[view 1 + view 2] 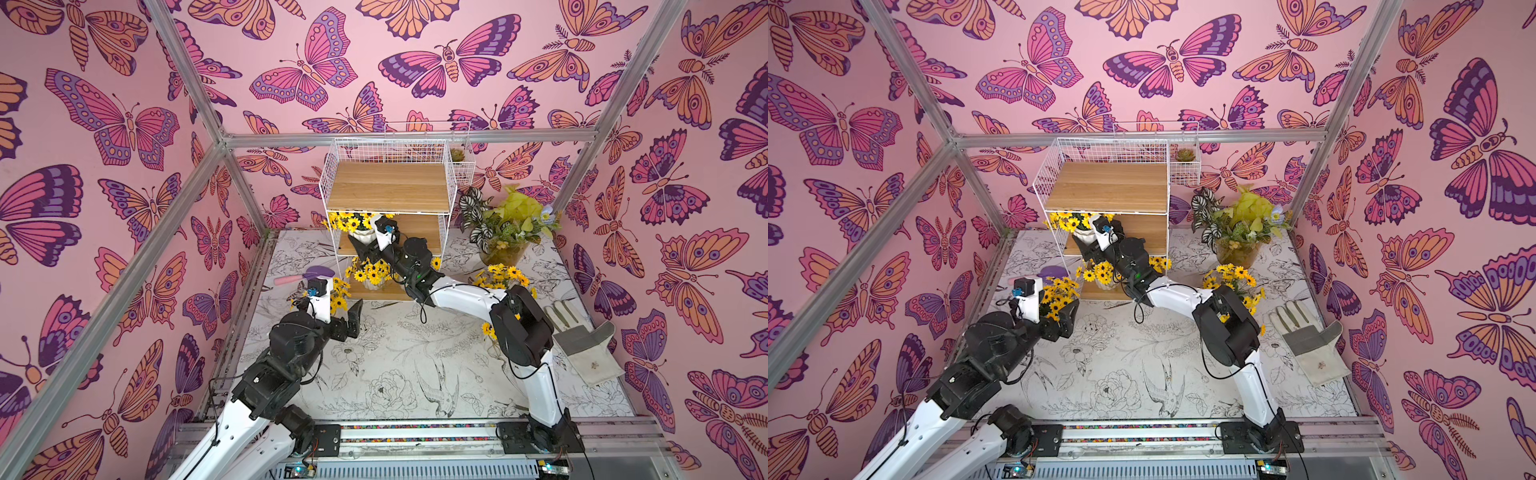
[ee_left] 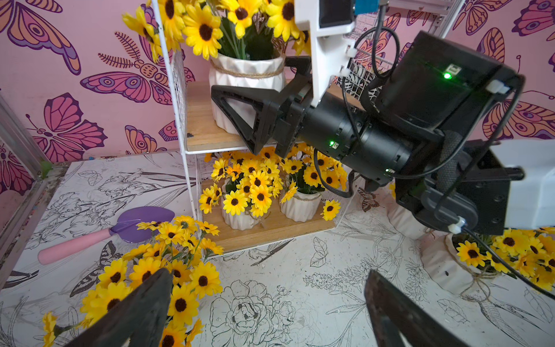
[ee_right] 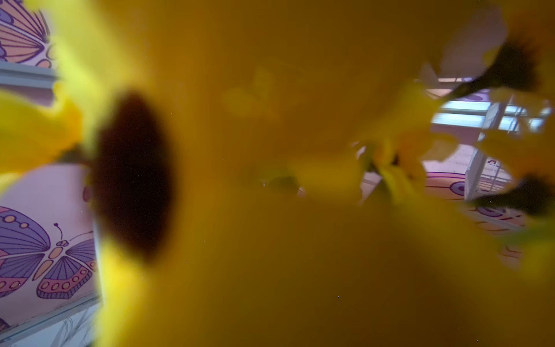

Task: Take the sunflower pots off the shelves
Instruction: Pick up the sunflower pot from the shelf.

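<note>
The shelves [image 1: 388, 187] stand at the back with a bare top board. One sunflower pot [image 2: 247, 75] stands at the left of the middle shelf. My right gripper [image 2: 249, 99] straddles it, one finger in front and one behind; I cannot see whether it presses. Petals blur the right wrist view. Two sunflower pots [image 2: 240, 216] [image 2: 300, 207] stand on the bottom board. A sunflower pot [image 1: 338, 297] stands on the table left of the rack, beside my open, empty left gripper [image 2: 270, 312]. Two more pots [image 2: 444, 267] [image 2: 402, 216] stand on the table under the right arm.
A purple trowel [image 2: 105, 231] with a pink handle lies left of the rack. An amber pot of leaves [image 1: 505, 232] stands right of it, and a grey glove [image 1: 582, 336] lies at the table's right edge. A small wire basket [image 1: 1185, 160] hangs on the rack's top right.
</note>
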Robot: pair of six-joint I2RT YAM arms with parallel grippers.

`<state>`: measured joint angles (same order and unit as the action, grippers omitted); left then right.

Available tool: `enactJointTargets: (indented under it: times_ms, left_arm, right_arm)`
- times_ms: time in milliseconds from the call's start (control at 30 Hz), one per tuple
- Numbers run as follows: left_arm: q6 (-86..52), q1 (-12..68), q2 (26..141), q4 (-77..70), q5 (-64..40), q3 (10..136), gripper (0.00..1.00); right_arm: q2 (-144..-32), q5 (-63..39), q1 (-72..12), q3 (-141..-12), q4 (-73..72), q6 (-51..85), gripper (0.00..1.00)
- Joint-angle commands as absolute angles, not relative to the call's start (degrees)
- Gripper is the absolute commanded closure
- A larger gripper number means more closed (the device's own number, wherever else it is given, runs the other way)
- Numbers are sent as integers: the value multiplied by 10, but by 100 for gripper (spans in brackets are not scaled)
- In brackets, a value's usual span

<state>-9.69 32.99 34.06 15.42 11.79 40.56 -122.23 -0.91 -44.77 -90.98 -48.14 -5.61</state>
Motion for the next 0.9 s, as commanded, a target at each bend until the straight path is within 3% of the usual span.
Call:
enactJointTargets:
  times_ms: [0, 200, 867]
  left_arm:
    - [-95, 327, 332, 142, 122, 399, 0]
    - [-104, 327, 316, 146, 134, 393, 0]
    - [-113, 327, 295, 148, 153, 394, 0]
  right_arm:
    - [-1242, -6, -451, -901, -429, -52, 29]
    - [-1212, -11, -451, -863, -434, -48, 40]
    - [-1078, -2, -489, -711, -497, -46, 47]
